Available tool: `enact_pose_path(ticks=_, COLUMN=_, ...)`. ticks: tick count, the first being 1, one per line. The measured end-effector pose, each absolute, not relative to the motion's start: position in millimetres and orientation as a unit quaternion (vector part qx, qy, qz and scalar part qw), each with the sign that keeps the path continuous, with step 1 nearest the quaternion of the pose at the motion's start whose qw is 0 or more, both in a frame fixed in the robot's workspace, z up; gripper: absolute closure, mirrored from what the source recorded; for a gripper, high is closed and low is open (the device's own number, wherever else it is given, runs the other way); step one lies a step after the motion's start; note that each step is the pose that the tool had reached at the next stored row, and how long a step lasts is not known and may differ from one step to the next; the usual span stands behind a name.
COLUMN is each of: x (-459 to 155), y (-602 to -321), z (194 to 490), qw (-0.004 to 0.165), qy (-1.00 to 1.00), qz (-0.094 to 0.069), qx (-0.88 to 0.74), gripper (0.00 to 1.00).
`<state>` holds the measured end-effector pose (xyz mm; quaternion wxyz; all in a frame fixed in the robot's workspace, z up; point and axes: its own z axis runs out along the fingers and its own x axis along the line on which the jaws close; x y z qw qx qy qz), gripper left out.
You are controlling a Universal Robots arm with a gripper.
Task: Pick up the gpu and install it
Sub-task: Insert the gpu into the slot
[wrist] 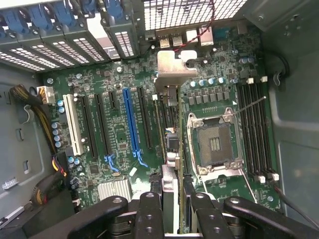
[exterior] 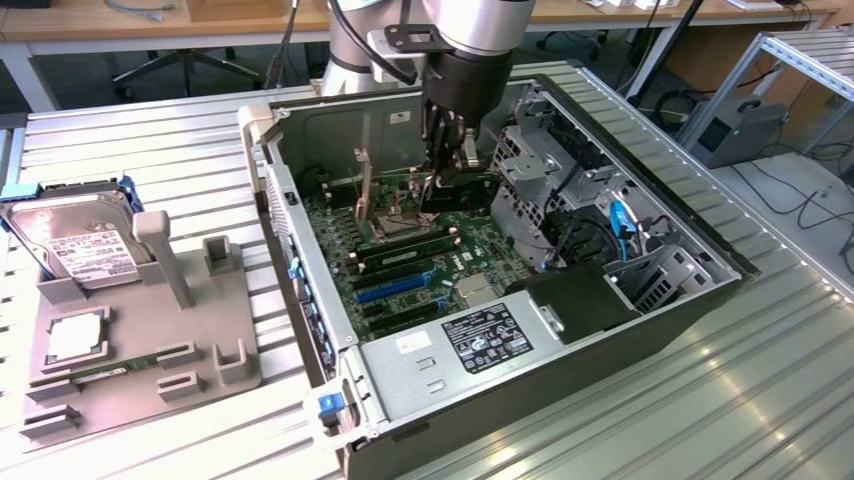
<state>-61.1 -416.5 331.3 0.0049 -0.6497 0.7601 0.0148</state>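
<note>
Exterior view: open computer case point(exterior: 641, 300) lies on the slatted metal worktop point(exterior: 134, 150). The arm reaches down into it, claw point(exterior: 447, 180) low over the green motherboard point(exterior: 414, 270), gripping the gpu point(exterior: 461, 188), which stands on edge. Power supply point(exterior: 467, 345) at the near end has a label, too small to read. On the exterior view's left a grey holder point(exterior: 134, 340) carries a hard drive point(exterior: 80, 245) with a white label, print unreadable, and a green memory stick point(exterior: 114, 368) lying flat.

Wrist view: claw point(wrist: 172, 199) closed on the gpu point(wrist: 168, 129), black card seen edge-on between the fingers point(wrist: 149, 214). Its silvery bracket point(wrist: 174, 64) is at the far end near the case's rear grille. The card sits over the board between the black slots beside the blue slot point(wrist: 130, 119) and the empty processor socket point(wrist: 214, 142); can't tell if it touches a slot. No board writing legible.
</note>
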Motion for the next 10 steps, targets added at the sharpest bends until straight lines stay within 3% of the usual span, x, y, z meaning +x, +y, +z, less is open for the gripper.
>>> enact_pose_path(ticks=10, x=-61.1, y=-416.5, z=331.2, qw=0.005, qy=0.756, qz=0.015, qx=-0.654, gripper=0.73)
